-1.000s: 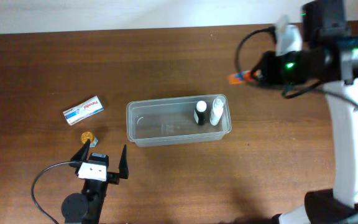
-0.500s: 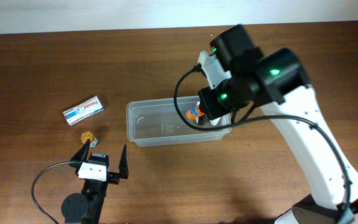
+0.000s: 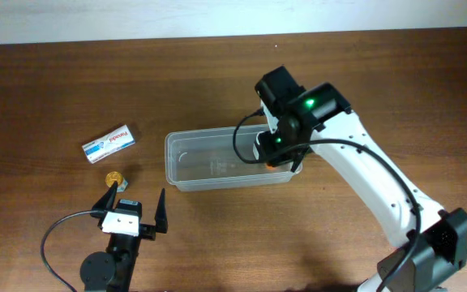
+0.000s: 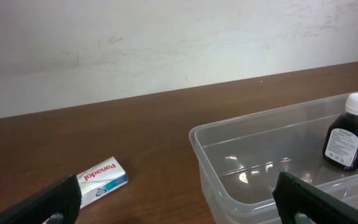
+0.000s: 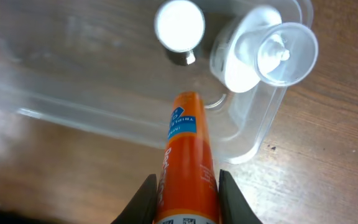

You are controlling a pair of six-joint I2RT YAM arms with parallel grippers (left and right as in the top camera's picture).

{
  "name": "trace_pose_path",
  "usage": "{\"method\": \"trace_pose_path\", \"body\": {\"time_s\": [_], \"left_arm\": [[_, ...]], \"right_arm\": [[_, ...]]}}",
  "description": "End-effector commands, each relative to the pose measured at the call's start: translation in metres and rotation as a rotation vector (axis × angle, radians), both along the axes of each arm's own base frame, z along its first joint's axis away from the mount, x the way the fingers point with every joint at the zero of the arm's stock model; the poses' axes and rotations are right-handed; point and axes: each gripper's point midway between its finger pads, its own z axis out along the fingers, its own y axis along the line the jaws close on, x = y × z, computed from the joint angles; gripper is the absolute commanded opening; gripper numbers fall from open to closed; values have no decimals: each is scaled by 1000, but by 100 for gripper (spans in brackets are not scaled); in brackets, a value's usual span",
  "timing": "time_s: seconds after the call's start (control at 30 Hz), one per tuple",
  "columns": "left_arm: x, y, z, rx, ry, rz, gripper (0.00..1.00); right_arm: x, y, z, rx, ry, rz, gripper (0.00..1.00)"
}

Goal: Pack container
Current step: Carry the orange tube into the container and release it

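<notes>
Starting nearest us, our left gripper (image 3: 134,199) sits low over the table (image 3: 47,89) with its fingers spread wide, holding nothing; just beyond it we see a small gold disc (image 3: 113,176), then a white Panadol box (image 3: 109,143); to their right stands the container (image 3: 186,183), with a dark bottle (image 4: 348,134) and a white bottle (image 5: 260,56) upright at its right end; over that end our right gripper (image 5: 188,199) pinches an orange tube (image 5: 185,143), tip pointing down.

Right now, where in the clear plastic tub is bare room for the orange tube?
In the clear rectangular plastic tub, the floor is bare from the left wall to the dark white-capped bottle. The right end is crowded: that bottle and a white clear-capped bottle stand together.
</notes>
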Motion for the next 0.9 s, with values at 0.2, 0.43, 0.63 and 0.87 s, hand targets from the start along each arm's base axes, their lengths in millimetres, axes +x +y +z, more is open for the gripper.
{"method": "trace_pose_path", "body": {"time_s": [0.2, 0.43, 0.63, 0.87], "left_arm": [[0, 2, -1, 16, -2, 9, 100], [0, 2, -1, 16, -2, 9, 99], [0, 2, -1, 16, -2, 9, 99], [0, 2, -1, 16, -2, 9, 99]], "right_arm": [[8, -10, -43, -58, -40, -60, 17], [10, -10, -67, -61, -48, -61, 17], [9, -13, -71, -80, -33, -62, 17], [4, -17, -72, -99, -14, -81, 17]]}}
